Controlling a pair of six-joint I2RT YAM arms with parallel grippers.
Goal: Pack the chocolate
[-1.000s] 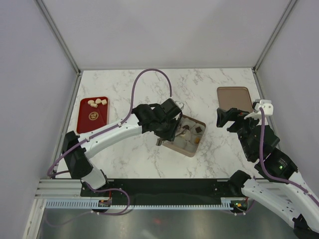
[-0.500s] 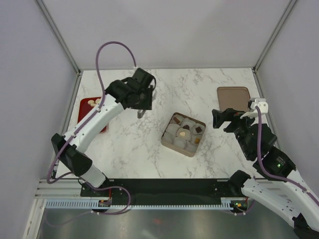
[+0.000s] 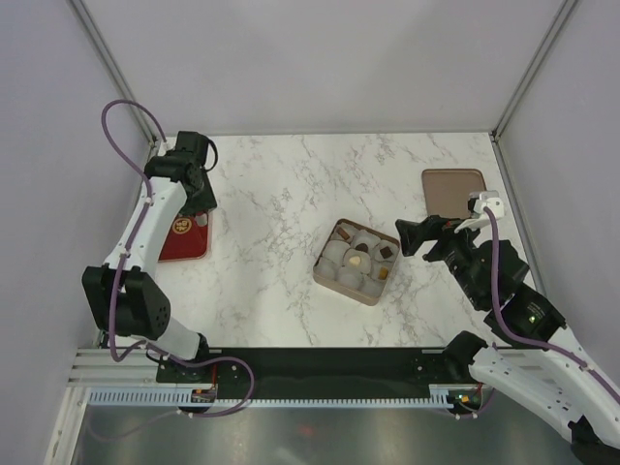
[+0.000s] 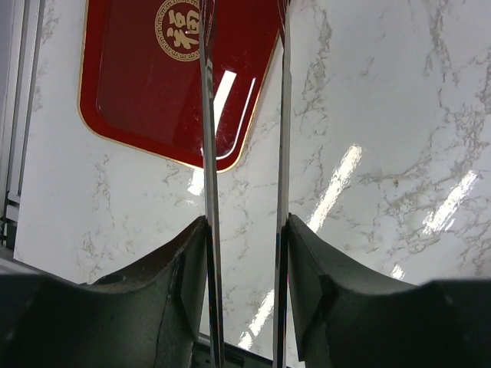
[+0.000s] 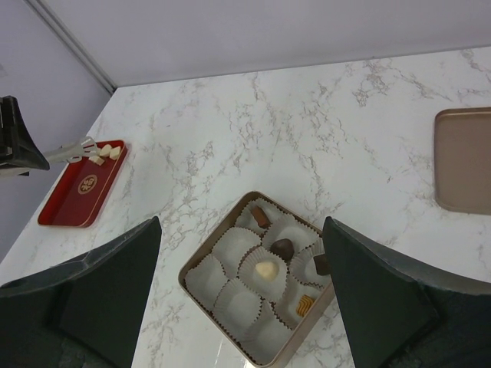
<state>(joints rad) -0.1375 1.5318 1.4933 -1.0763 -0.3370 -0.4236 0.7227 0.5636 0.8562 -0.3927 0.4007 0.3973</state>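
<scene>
The square tan box [image 3: 332,283] of white paper cups sits mid-table. In the right wrist view it [image 5: 201,267] holds a cream chocolate [image 5: 265,269], dark pieces [image 5: 283,247] and a caramel piece [image 5: 304,304]. More cream chocolates [image 5: 103,153] lie on the red tray [image 5: 77,195]. My left gripper [image 3: 201,199] hangs over the far end of that tray [image 3: 179,242]. Its long metal fingers [image 4: 207,115] stand apart with nothing between them, and their ends run out of the wrist view at the top. My right gripper [image 3: 417,235] is wide open just right of the box.
The tan lid [image 3: 453,189] lies flat at the far right, also in the right wrist view [image 5: 464,157]. The left wall and corner post stand close behind the red tray [image 4: 153,84]. White marble table top lies between tray and box.
My left arm swung from over the box to the far left and now hangs over the red tray. A cream piece now lies in the box's middle cup. My right gripper edged left toward the box.
</scene>
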